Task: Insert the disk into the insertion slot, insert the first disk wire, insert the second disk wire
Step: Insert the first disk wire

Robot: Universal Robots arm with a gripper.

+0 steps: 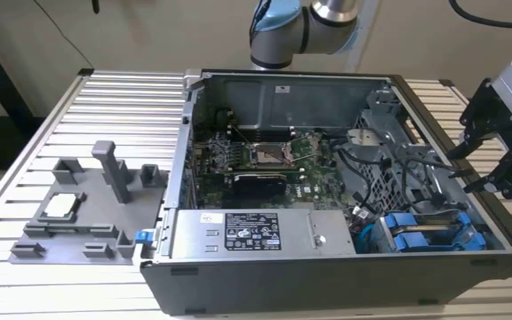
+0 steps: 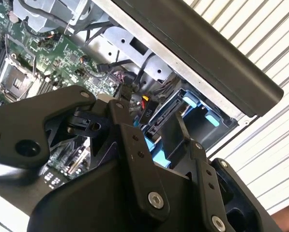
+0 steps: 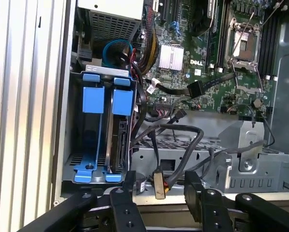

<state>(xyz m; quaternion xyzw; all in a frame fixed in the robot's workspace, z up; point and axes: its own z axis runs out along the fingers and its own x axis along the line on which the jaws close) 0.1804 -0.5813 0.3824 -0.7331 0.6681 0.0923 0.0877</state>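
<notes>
In the open computer case (image 1: 327, 280), two blue carriers (image 1: 429, 233) stand side by side in the grey drive cage, the insertion slot (image 3: 67, 164). The carrier nearer the motherboard holds the disk (image 3: 120, 140), seen edge-on. My gripper (image 1: 463, 172) hangs over the case wall at the exterior view's right, beside the cage, its fingers (image 3: 129, 193) apart and open. A black plug with red and yellow wires (image 3: 159, 183) lies in line with the gap between them in both wire-facing wrist views (image 2: 146, 115). I cannot tell if it touches a finger.
Loose black cables (image 3: 183, 133) loop over a perforated metal bracket (image 3: 192, 159) next to the cage. The motherboard (image 1: 265, 160) fills the case's middle, and a grey power supply box (image 1: 256, 233) lies at its front. A grey fixture (image 1: 87, 207) sits on the slatted table at the exterior view's left.
</notes>
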